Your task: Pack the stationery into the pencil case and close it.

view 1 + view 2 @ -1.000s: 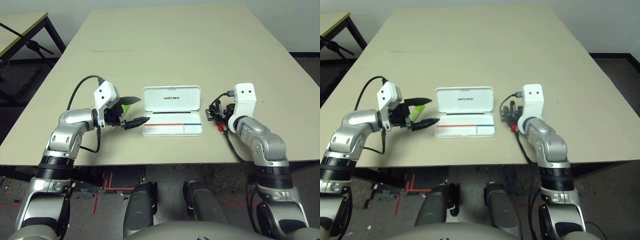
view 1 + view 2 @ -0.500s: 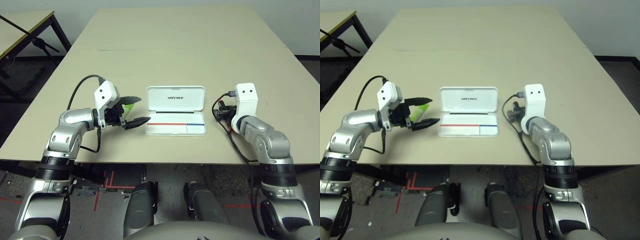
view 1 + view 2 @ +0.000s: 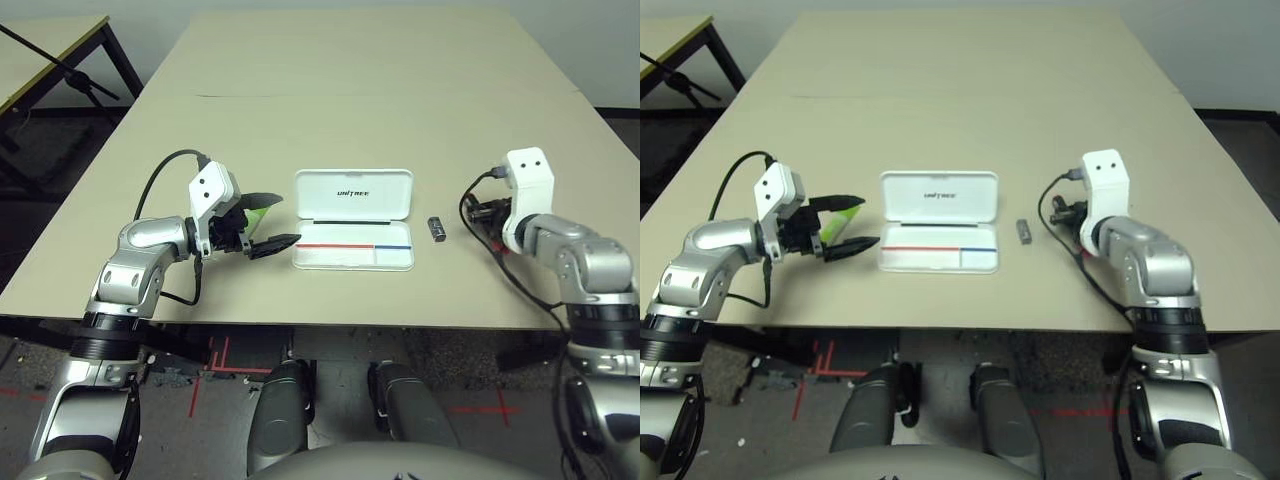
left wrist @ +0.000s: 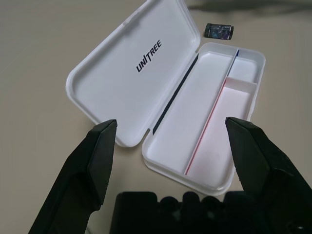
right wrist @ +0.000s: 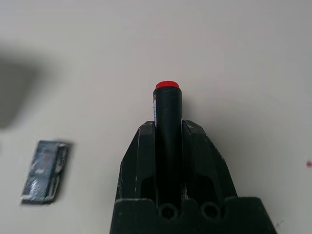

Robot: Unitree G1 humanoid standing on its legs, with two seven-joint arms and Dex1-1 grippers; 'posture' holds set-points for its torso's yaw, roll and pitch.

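The right gripper [image 5: 168, 141] is clamped on the marker [image 5: 167, 117]. The left gripper [image 4: 175, 146] gapes wide and empty, beside the open case [image 3: 353, 232] near the tabletop's front edge; the block [image 3: 436, 229] lies just right of it.

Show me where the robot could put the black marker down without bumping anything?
The open pencil case has bare compartments. The far half of the table beyond the lid is bare too. It is tighter between the case and the right gripper, where the small black-grey block lies, and by the left gripper, near the lime-green highlighter.

Even, bright overhead light falls on the tabletop [image 3: 350, 90]; shadows are soft and faint. The small block [image 5: 46, 171] looks blurred up close.
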